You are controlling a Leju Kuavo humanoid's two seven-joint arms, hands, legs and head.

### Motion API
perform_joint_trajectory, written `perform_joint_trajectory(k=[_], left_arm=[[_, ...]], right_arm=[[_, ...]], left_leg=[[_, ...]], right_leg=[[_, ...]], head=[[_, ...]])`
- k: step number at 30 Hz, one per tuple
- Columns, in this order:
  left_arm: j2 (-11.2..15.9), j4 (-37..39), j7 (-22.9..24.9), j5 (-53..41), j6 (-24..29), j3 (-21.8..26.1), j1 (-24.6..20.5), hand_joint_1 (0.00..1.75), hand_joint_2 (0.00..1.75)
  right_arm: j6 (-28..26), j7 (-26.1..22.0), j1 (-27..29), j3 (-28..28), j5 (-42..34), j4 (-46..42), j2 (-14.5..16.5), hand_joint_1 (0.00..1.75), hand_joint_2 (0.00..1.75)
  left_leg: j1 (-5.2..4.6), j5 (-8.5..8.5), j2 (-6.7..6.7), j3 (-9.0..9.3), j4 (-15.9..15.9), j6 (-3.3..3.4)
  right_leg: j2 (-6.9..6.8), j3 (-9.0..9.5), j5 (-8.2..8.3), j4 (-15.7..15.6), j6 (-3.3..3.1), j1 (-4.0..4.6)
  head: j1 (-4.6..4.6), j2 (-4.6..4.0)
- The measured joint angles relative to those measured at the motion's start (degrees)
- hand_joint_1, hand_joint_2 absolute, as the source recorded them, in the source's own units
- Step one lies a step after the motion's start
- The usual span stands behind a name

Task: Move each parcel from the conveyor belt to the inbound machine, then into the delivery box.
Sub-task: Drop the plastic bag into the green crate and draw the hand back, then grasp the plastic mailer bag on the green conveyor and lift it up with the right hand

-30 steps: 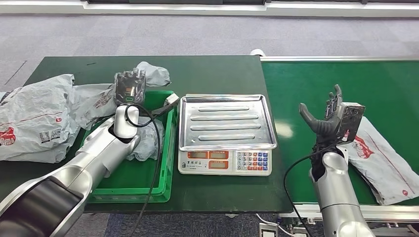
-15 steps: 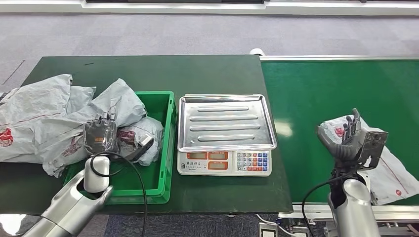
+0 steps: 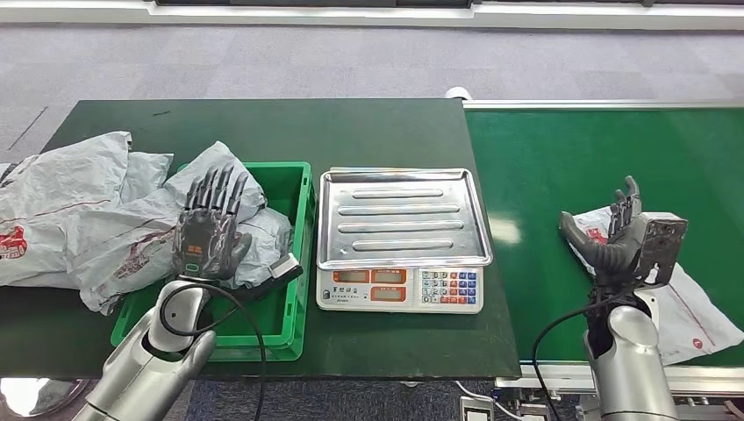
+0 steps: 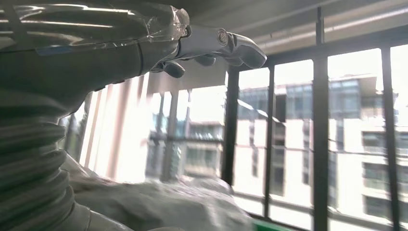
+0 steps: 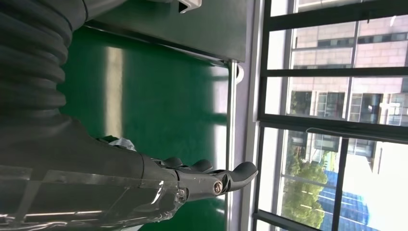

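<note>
The dark green table [image 3: 368, 132] is carrying a green delivery box [image 3: 296, 263] and the inbound machine [image 3: 402, 239], a scale with a bare steel tray. The conveyor belt [image 3: 597, 149] is lying alongside, to the right. Grey parcels [image 3: 79, 210] are spilling over the box's left rim. One parcel [image 3: 693, 307] is lying on the belt. The left hand [image 3: 209, 230] is hovering over the box, fingers spread, holding nothing. The right hand [image 3: 625, 237] is standing open just over that parcel.
</note>
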Motion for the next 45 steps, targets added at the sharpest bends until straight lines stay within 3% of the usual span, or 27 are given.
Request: perform_joint_trajectory(k=[2, 8, 10, 12, 14, 17, 21, 25, 29, 37, 45], left_arm=[[-2.4, 2.0, -6.1, 6.6, -0.7, 2.0, -1.2, 0.0, 1.75], [-8.5, 9.0, -25.7, 35.5, -2.2, 5.6, -5.8, 0.0, 1.75], [-10.8, 11.3, -32.9, 48.4, -7.2, 6.4, -8.0, 0.0, 1.75], [-13.5, 14.3, -37.0, 61.1, -15.2, 6.9, -10.1, 0.0, 1.75], [-16.4, 18.0, -38.5, 70.2, -22.1, 7.1, -11.9, 0.0, 1.75], [-20.7, 24.0, -39.9, 77.2, -27.5, 7.1, -13.9, 0.0, 1.75], [-25.3, 31.1, -42.3, 80.6, -28.5, 7.0, -16.4, 0.0, 1.75], [-28.0, 35.4, -44.4, 82.0, -27.7, 6.5, -18.0, 0.0, 1.75], [-29.5, 38.0, -46.0, 83.9, -25.9, 5.7, -18.7, 0.0, 1.75], [-30.5, 41.4, -47.8, 87.5, -23.1, 3.9, -20.0, 0.0, 1.75], [-30.6, 43.3, -48.3, 87.9, -22.9, 3.9, -20.1, 0.0, 1.75]], right_arm=[[0.0, 0.1, -0.7, 0.3, 0.1, 0.4, 0.0, 0.0, 0.0], [-2.7, 0.0, -2.4, 2.1, 2.7, 2.4, 0.2, 0.0, 0.0], [-5.5, -0.2, -4.6, 3.2, 5.3, 4.9, 0.2, 0.0, 0.87], [-9.3, -0.3, -7.2, 4.2, 8.8, 8.5, 0.2, 0.0, 1.75], [-13.8, 0.2, -9.2, 5.0, 12.7, 12.1, 0.1, 0.0, 1.75], [-20.1, 2.4, -9.8, 5.5, 18.8, 16.2, -0.3, 0.0, 1.75], [-24.9, 6.4, -8.9, 5.6, 28.1, 21.0, -1.2, 0.0, 1.75], [-26.3, 11.9, -7.3, 5.6, 37.3, 24.7, -2.1, 0.0, 1.75], [-25.8, 16.4, -5.2, 5.5, 44.0, 27.2, -2.2, 0.0, 1.75], [-21.8, 20.3, -3.4, 3.8, 49.9, 30.0, -2.0, 0.0, 1.75], [-20.8, 20.9, -3.0, 2.7, 50.9, 31.4, -2.0, 0.0, 1.75]], left_leg=[[-0.01, 0.0, -0.01, 0.0, 0.0, 0.01], [0.0, 0.02, -0.04, -0.01, 0.0, 0.0], [-0.01, 0.04, -0.04, 0.0, 0.0, 0.01], [-0.01, 0.07, -0.06, 0.01, 0.0, 0.04], [-0.02, 0.09, -0.11, 0.01, 0.1, 0.07], [-0.04, 0.08, -0.21, -0.02, 0.1, 0.09], [-0.09, 0.02, -0.22, -0.03, 0.1, 0.17], [-0.09, -0.01, -0.19, -0.03, 0.1, 0.19], [-0.08, -0.02, -0.16, -0.03, 0.1, 0.19], [-0.09, -0.01, -0.09, -0.03, 0.1, 0.18], [-0.09, -0.01, -0.08, -0.03, 0.1, 0.18]], right_leg=[[-0.01, 0.02, 0.01, 0.0, 0.0, -0.01], [-0.01, 0.01, 0.03, 0.0, 0.01, 0.0], [-0.01, 0.02, 0.05, 0.0, 0.02, 0.0], [-0.02, 0.03, 0.08, 0.0, 0.06, -0.01], [-0.07, 0.05, 0.1, 0.0, 0.08, -0.02], [-0.16, 0.08, 0.1, 0.0, 0.1, -0.04], [-0.15, 0.05, 0.09, 0.0, 0.11, -0.08], [-0.11, 0.02, 0.07, -0.1, 0.13, -0.07], [-0.09, 0.0, 0.06, 0.0, 0.13, -0.07], [-0.06, 0.01, 0.06, 0.0, 0.14, -0.08], [-0.06, 0.01, 0.06, 0.0, 0.14, -0.08]], head=[[0.0, 0.0], [0.0, 0.0], [0.0, 0.0], [0.0, 0.0], [0.0, 0.0], [0.0, 0.0], [0.0, 0.0], [0.0, 0.0], [0.0, 0.0], [0.0, 0.0], [0.0, 0.0]])
